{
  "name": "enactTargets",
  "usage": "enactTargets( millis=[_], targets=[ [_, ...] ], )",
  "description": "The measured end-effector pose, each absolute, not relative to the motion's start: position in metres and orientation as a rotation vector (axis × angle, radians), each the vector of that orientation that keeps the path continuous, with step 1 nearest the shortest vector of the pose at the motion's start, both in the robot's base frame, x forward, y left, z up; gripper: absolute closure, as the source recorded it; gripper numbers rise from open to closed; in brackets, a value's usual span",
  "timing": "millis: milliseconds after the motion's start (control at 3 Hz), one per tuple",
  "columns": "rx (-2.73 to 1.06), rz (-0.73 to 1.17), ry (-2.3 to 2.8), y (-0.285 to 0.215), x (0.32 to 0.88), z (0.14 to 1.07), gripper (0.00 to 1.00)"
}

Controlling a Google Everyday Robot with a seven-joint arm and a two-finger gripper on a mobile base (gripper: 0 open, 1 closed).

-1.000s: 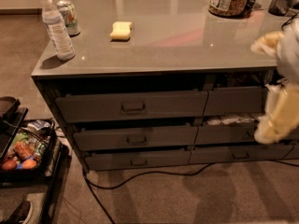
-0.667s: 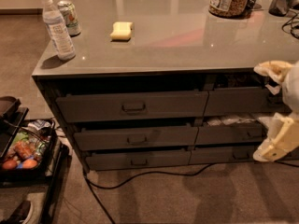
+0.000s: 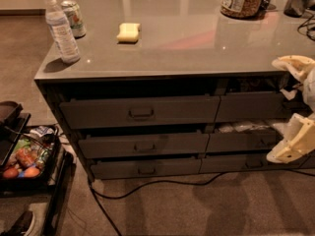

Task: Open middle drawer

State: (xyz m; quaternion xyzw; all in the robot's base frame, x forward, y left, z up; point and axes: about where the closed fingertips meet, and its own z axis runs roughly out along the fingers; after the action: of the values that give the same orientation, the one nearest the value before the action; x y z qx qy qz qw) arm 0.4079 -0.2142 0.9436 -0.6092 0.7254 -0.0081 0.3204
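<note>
Pincer (image 3: 284, 110) lowered at right, middle drawer (image 3: 110, 146) leftward

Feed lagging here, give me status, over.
End effector open, far right, clear of handle. Middle drawer not pulled out. Cable on floor below.

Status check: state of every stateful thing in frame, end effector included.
middle drawer: barely ajar, inside not visible
top drawer: barely ajar
bottom drawer: about shut
right middle drawer: partly out, pale contents showing
water bottle: upright, capped
can: upright
end effector: open, far right in front of the right drawers, holding nothing
</note>
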Motion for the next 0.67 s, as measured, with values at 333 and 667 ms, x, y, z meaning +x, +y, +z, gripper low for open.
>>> enactTargets(
  millis=[333, 667],
  targets=[
    [-1.596, -0.082, 1.933, -0.214, 0.408, 0.949, 0.00],
    [-1.539, -0.098, 1.981, -0.229, 0.426, 0.914, 0.00]
  ],
)
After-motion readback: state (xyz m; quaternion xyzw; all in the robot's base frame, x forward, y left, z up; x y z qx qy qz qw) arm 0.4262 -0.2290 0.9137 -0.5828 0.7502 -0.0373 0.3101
